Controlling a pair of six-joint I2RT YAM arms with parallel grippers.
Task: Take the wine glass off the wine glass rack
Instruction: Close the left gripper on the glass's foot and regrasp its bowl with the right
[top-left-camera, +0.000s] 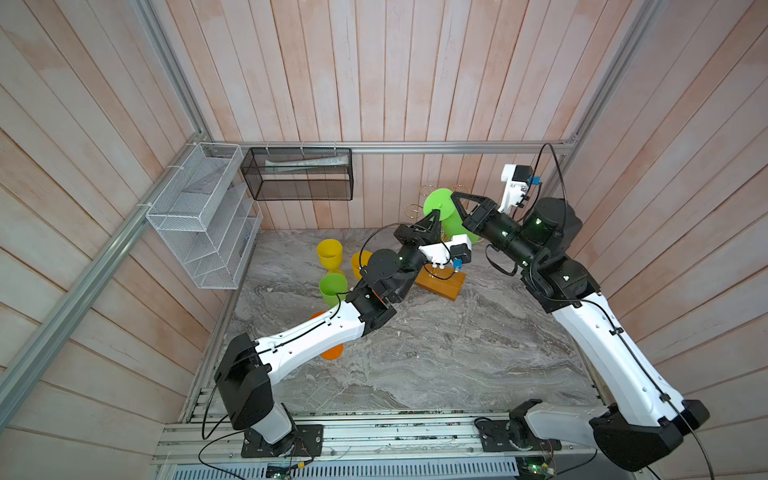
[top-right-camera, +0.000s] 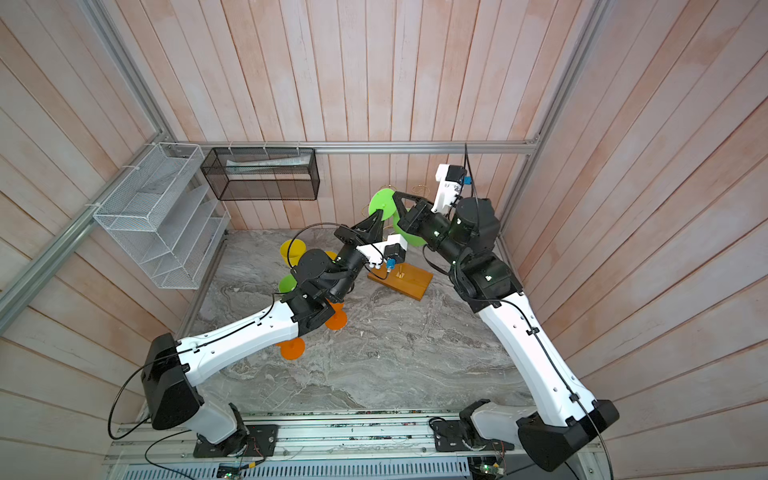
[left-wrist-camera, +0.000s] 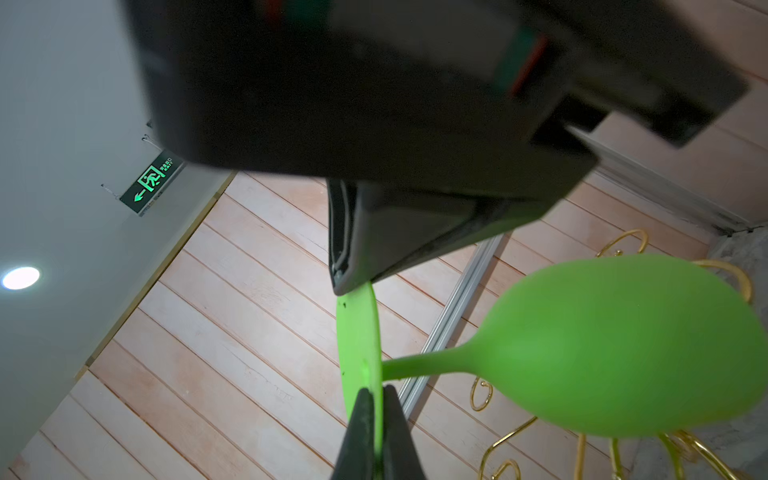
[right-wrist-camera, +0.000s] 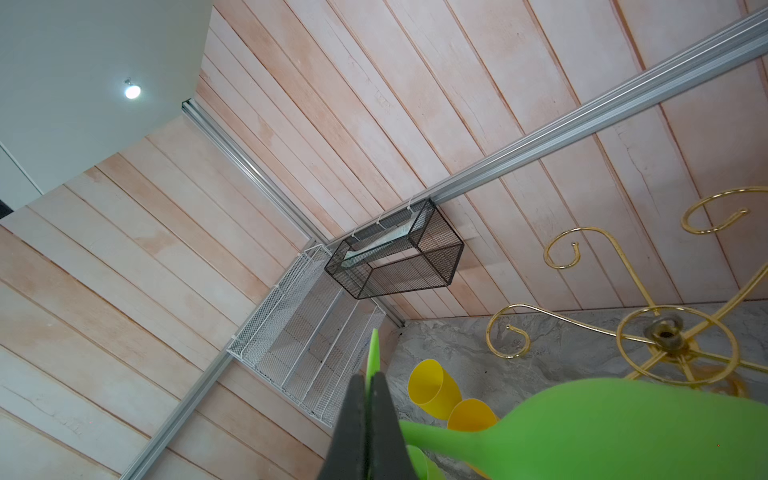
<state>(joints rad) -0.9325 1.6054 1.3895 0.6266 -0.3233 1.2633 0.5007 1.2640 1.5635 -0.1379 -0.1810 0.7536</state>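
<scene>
Pale pink-washed plank walls (top-left-camera: 374, 75) close in three sides, braced by aluminium rails (top-left-camera: 415, 147) at the corners and across the back. The bench (top-left-camera: 436, 361) is grey, veined like marble. A tiered white wire-mesh basket (top-left-camera: 199, 216) hangs on the left wall. Beside it on the back rail hangs a black wire-mesh basket (top-left-camera: 297, 174), holding something pale, perhaps folded paper. In the left wrist view a grey-white ceiling (left-wrist-camera: 62, 83) carries a round lit lamp (left-wrist-camera: 20, 277) and a green exit sign (left-wrist-camera: 151, 183).
</scene>
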